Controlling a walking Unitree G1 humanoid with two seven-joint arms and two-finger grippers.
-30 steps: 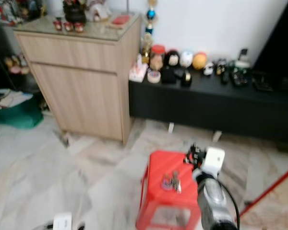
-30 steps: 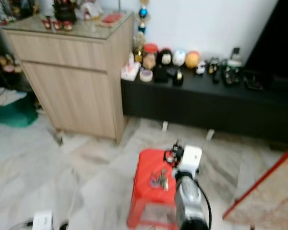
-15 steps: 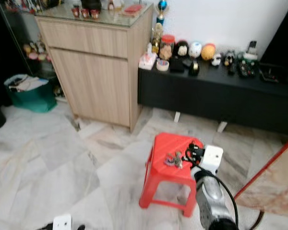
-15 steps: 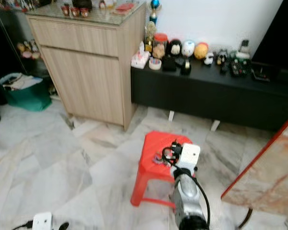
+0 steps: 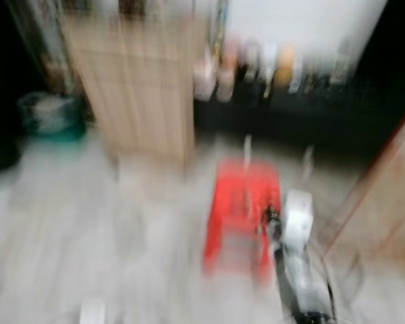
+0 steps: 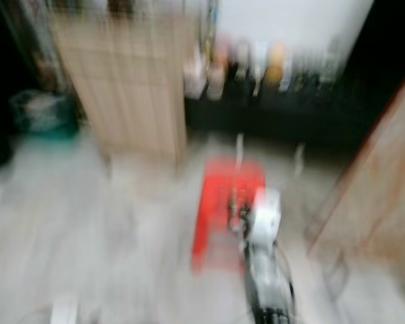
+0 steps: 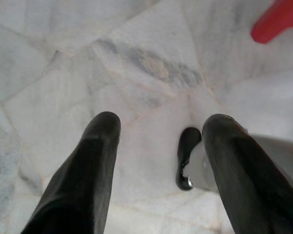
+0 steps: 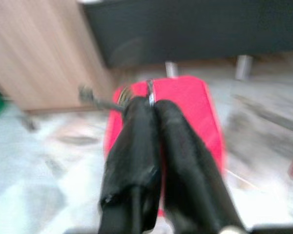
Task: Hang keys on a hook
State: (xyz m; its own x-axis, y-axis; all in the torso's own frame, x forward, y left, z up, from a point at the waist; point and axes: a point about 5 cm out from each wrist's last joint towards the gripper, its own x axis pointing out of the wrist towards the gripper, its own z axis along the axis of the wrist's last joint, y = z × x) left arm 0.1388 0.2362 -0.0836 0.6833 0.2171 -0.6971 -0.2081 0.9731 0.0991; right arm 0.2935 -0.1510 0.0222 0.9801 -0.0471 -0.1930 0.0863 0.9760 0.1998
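Both eye views are heavily blurred. A red plastic stool [image 5: 246,196] stands on the marble floor, and my right gripper [image 5: 270,214] is at its near right edge. In the right wrist view that gripper [image 8: 154,102] is shut above the stool top [image 8: 185,107]. A silver key ring sits pinched at its tips, and the keys [image 8: 95,100] stick out to one side. My left gripper [image 7: 161,126] hangs open over bare floor, with a red stool leg [image 7: 278,22] at the picture's corner. I cannot make out a hook.
A tall wooden cabinet [image 5: 142,81] stands at the back left, with a low black bench [image 5: 304,108] full of small items beside it. A green bag [image 5: 50,115] lies far left. A reddish board [image 5: 385,196] leans at the right. A white object [image 5: 91,312] lies on the near floor.
The head camera has swung and the eye views have gone blurry. Other keys still lie on the stool top beside my right gripper; the ring was already at its shut fingertips.
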